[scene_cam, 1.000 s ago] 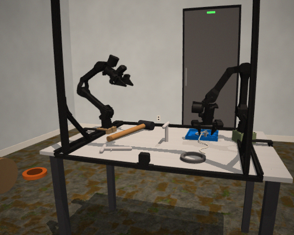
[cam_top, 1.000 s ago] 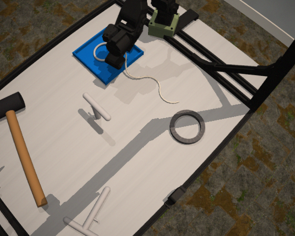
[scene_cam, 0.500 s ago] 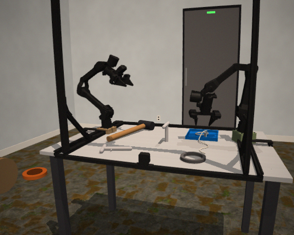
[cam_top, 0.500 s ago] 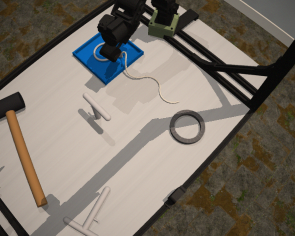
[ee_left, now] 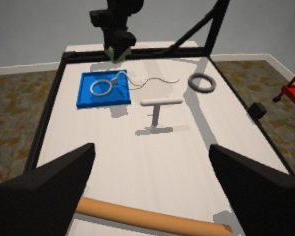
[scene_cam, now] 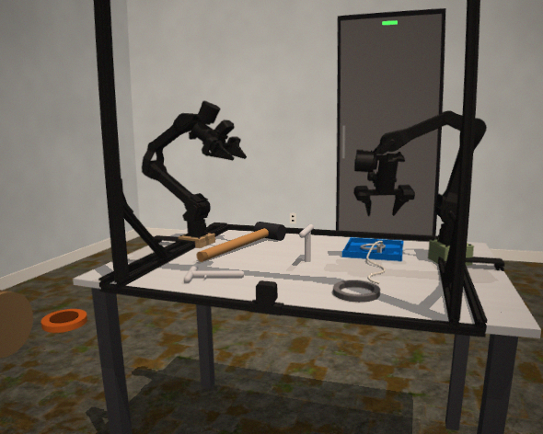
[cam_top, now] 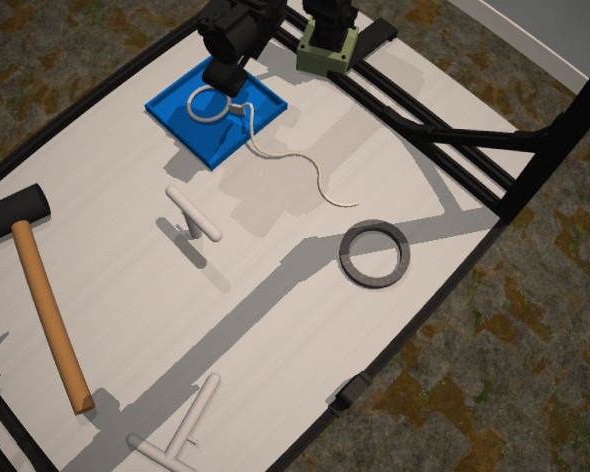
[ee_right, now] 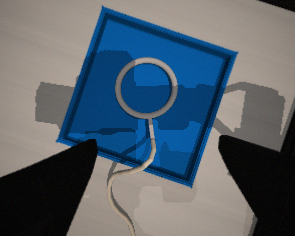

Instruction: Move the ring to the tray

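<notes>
Over the blue, square, low-walled tray [cam_top: 204, 147] [scene_cam: 349, 256] [ee_left: 87, 102] [ee_right: 197, 165], my right fingers [cam_top: 234, 81] [scene_cam: 381, 214] are hanging wide open, pointing down, with nothing between them. Below them, the pale grey ring [cam_top: 189, 104] [scene_cam: 363, 246] [ee_right: 119, 87] is lying inside the tray, apart from my fingers and looking flat, its whole hoop within the walls. From its small grey tab [cam_top: 238, 109] [scene_cam: 379, 249] [ee_right: 151, 131], a thin cream cord [cam_top: 318, 170] [scene_cam: 367, 256] [ee_left: 150, 79] [ee_right: 110, 187] is crossing the tray wall and winding out over the white tabletop [cam_top: 295, 375] [scene_cam: 300, 289] [ee_left: 115, 165] [ee_right: 20, 45]. The tray is sitting open side up on that surface, away from its edges.

Between the tray and my other arm, a white T-topped stake [cam_top: 194, 213] [scene_cam: 307, 249] [ee_left: 161, 102] is standing upright without the ring. A second white T-shaped piece [cam_top: 194, 416] [scene_cam: 220, 274] is lying on its side, while a thick dark grey ring [cam_top: 344, 253] [scene_cam: 356, 297] [ee_left: 202, 90] is resting flat near the cord's free end.

My left fingers [scene_cam: 238, 158] are also open and empty, hovering well above the tabletop; a black-headed mallet with an orange-brown handle [cam_top: 49, 307] [scene_cam: 235, 243] [ee_left: 155, 217] is lying below, apart from them.
</notes>
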Motion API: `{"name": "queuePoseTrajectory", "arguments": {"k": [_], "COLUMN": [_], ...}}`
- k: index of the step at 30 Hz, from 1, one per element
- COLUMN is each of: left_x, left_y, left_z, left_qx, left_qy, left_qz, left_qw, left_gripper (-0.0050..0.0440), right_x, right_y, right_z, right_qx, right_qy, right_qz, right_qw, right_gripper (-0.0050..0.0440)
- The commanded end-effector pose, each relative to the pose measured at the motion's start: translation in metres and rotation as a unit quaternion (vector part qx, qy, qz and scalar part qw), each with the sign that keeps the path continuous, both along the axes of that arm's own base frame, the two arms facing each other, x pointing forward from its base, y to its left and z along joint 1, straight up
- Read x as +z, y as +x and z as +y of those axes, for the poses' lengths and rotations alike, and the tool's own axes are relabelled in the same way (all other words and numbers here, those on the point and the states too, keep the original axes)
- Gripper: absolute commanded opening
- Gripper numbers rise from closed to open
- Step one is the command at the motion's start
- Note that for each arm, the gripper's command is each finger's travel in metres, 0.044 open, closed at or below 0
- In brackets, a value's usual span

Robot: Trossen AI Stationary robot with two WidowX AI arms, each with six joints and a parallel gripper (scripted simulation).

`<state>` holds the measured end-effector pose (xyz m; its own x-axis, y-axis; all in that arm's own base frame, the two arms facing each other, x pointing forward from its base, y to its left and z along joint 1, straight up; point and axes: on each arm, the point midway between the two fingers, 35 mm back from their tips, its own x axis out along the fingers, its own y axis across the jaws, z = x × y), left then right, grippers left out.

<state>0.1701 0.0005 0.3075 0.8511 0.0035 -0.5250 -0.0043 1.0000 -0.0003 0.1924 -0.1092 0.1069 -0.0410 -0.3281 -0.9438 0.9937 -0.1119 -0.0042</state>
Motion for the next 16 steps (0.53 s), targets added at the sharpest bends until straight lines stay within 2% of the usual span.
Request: {"name": "queuePoseTrajectory", "arguments": {"k": [1, 6, 11, 16], "left_x": [0.000, 0.000, 0.000, 0.000], "left_y": [0.000, 0.000, 0.000, 0.000], "left_z": [-0.001, -0.001, -0.001, -0.001], "left_qx": [-0.002, -0.002, -0.002, -0.002], "left_qy": [0.000, 0.000, 0.000, 0.000], "left_qz": [0.001, 0.001, 0.001, 0.001], "left_qw": [1.000, 1.000, 1.000, 1.000], "left_gripper": [0.0400, 0.0400, 0.0400, 0.0400], "right_x": [0.006, 0.000, -0.001, -0.001], "right_y": [0.001, -0.001, -0.012, -0.036], "right_z": [0.000, -0.020, -0.072, -0.123], "right_qx": [-0.001, -0.008, -0.024, -0.027], "right_qy": [-0.001, 0.008, 0.020, 0.022], "right_qz": [-0.005, -0.002, -0.011, -0.016], "right_qw": [1.000, 1.000, 0.999, 0.999], "right_gripper": [0.0400, 0.0400, 0.0400, 0.0400]}}
